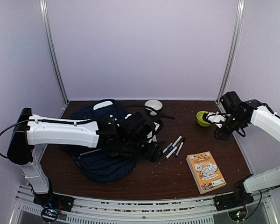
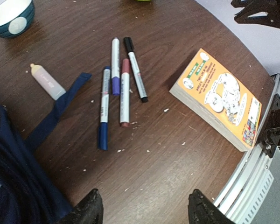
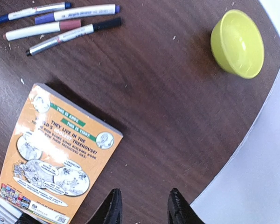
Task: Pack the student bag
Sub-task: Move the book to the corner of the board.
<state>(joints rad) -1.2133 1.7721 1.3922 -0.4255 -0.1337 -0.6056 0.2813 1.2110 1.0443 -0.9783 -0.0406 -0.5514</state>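
While the navy student bag [image 1: 102,170] is seen slumped on the left half of the desk [image 1: 154,182], beneath the outstretched left arm, nothing is shown being carried toward it. The loose things are spread to its right. Four markers [image 2: 119,93] are laid side by side at mid-desk, and an orange paperback [image 2: 219,100] is set flat near the front edge. A small pale bottle [image 2: 47,81] is left just beside a navy strap [image 2: 56,112] that trails from the bag. A white-and-teal bowl [image 2: 11,16] is placed near the bag's far side, and a yellow bowl [image 3: 238,44] is set well apart at the far right.

The layout is judged to suit a division of labour: the markers and the bottle are kept within reach of the left arm, which is stretched across the bag, and the paperback and the yellow bowl fall to the right arm.

The left fingers [image 2: 91,210] are held wide apart above bare desk, short of the markers, with nothing between them and nothing touched. The right fingers [image 3: 113,207] are parted more narrowly, poised over the desk between the paperback and the yellow bowl, and are likewise seen to grip nothing. Whether the bag's mouth is open cannot be told, since it is hidden by the left arm. Packing is judged to be barely begun, if at all.
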